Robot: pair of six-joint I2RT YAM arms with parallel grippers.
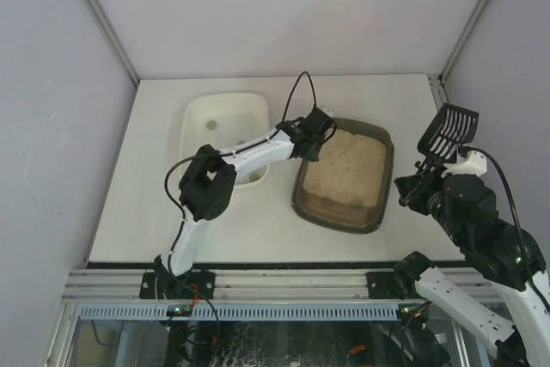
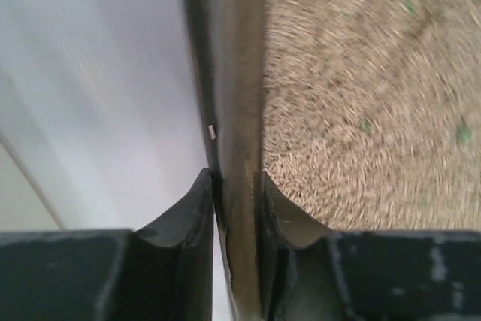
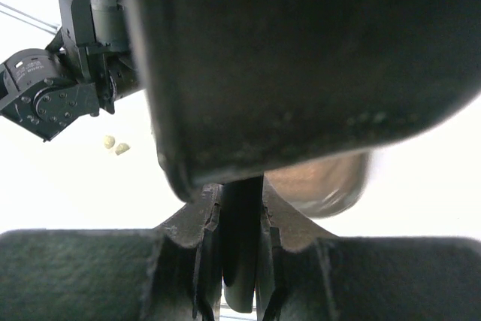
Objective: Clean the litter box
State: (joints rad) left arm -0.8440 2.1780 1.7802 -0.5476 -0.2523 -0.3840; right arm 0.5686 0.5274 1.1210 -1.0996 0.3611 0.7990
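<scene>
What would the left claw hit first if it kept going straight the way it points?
The litter box itself: its side wall sits between the left gripper's fingers, so going on would probably push it further over that wall. Depth beyond is unclear.

The left gripper [image 2: 239, 189] clamps the litter box [image 2: 234, 73] wall — litter [image 2: 361, 95] at right.

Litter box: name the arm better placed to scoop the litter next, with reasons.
Right. The right fingers grip the black slotted scoop, raised beside the litter box. The left fingers pinch its left wall, so that arm is occupied.
</scene>
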